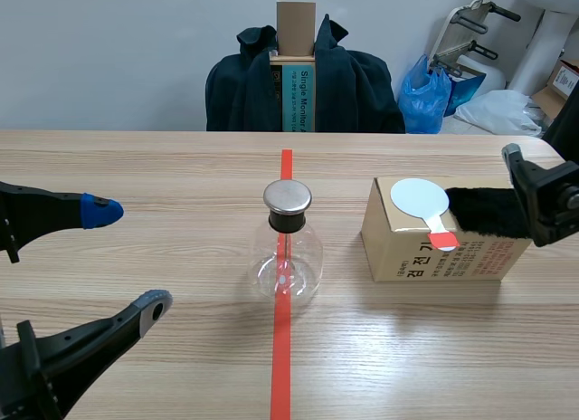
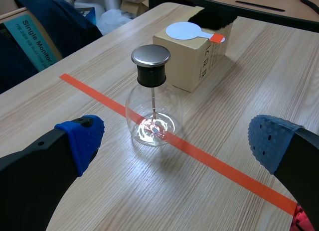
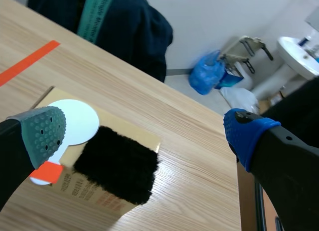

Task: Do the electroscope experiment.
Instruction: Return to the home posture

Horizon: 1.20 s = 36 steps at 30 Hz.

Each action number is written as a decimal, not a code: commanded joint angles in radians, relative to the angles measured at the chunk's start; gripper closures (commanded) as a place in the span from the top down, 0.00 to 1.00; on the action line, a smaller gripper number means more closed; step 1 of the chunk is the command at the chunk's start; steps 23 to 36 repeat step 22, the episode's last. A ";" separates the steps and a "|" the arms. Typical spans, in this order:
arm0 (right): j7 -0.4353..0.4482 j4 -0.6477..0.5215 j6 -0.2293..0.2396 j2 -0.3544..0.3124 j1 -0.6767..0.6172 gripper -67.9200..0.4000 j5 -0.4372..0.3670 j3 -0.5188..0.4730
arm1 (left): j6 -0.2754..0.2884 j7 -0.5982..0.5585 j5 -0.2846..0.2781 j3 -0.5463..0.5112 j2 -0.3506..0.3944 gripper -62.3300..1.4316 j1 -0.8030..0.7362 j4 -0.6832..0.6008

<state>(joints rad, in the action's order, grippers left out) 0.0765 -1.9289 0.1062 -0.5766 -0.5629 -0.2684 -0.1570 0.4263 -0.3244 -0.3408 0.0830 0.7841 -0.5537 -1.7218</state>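
The electroscope [image 1: 287,248], a clear glass flask with a black neck and a round metal cap, stands on the red tape line at mid-table; in the left wrist view the electroscope [image 2: 151,99] is ahead of my open left gripper [image 2: 174,141]. A cardboard box [image 1: 441,246] to its right carries a pale blue disc paddle [image 1: 421,203] with a red handle and a black fur pad [image 1: 486,212]. My right gripper [image 3: 144,126] hangs open above the fur pad [image 3: 118,164] and the paddle [image 3: 75,119]. In the scene view my left gripper [image 1: 127,257] is open at the left.
Beyond the table's far edge a chair draped with a dark jacket [image 1: 303,81] holds a cardboard and teal box [image 1: 295,71]. A blue bag [image 1: 425,96] and white items lie on the floor at the back right. The right table edge [image 3: 238,191] is close to the box.
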 commanded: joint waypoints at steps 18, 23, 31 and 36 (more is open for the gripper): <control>-0.003 -0.001 0.163 -0.013 0.011 1.00 0.006 -0.040 | 0.002 -0.022 -0.007 0.004 -0.005 1.00 0.008 -0.004; -0.004 -0.001 0.211 -0.013 0.011 1.00 0.014 -0.042 | 0.002 -0.024 -0.007 0.004 -0.005 1.00 0.008 -0.004; -0.004 -0.001 0.211 -0.013 0.011 1.00 0.014 -0.042 | 0.002 -0.024 -0.007 0.004 -0.005 1.00 0.008 -0.004; -0.004 -0.001 0.211 -0.013 0.011 1.00 0.014 -0.042 | 0.002 -0.024 -0.007 0.004 -0.005 1.00 0.008 -0.004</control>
